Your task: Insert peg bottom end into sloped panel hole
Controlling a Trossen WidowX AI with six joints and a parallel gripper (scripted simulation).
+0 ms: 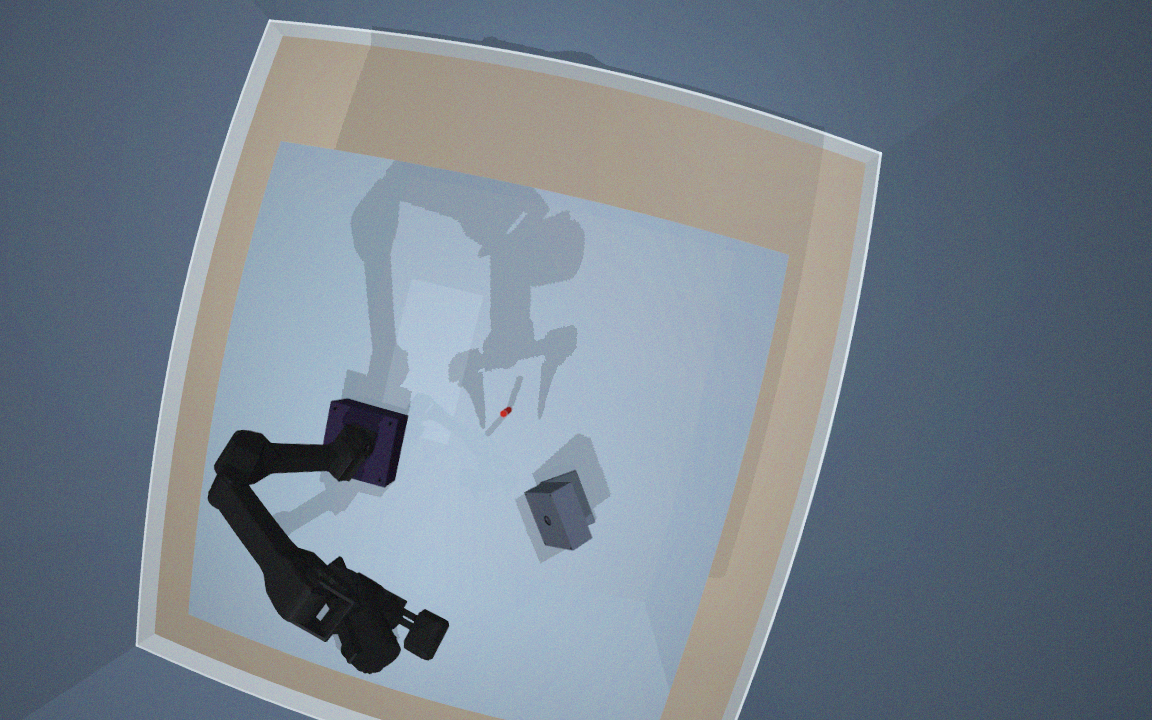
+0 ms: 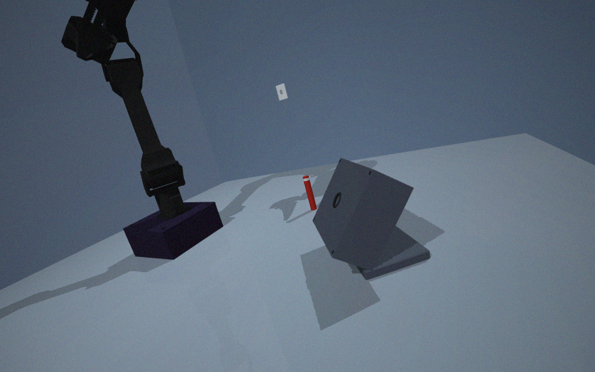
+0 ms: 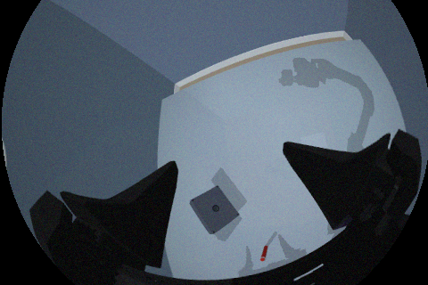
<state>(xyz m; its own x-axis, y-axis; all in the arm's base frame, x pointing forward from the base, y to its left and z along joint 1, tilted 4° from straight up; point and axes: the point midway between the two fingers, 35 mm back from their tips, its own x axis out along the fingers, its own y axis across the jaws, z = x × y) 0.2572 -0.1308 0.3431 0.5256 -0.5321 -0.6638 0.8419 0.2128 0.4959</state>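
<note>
The red peg (image 1: 505,411) (image 2: 310,194) (image 3: 264,253) stands upright on the table, with a white band near its top. The grey block with the sloped panel (image 1: 567,515) (image 2: 373,217) (image 3: 209,214) sits on a flat foot. Its face has one round hole (image 1: 547,520) (image 2: 337,199) (image 3: 216,208), with nothing in it. My gripper (image 3: 232,158) is open and empty, its two dark fingers wide apart in the wrist view. It is high above the table, well away from the peg and the block. In the exterior view the fingertips are not clearly seen.
The arm's dark purple base (image 1: 392,447) (image 2: 198,231) stands on the table left of the peg and the block. A tan border with a pale raised rim (image 1: 872,179) surrounds the blue table top. Shadows of the arm fall around the peg.
</note>
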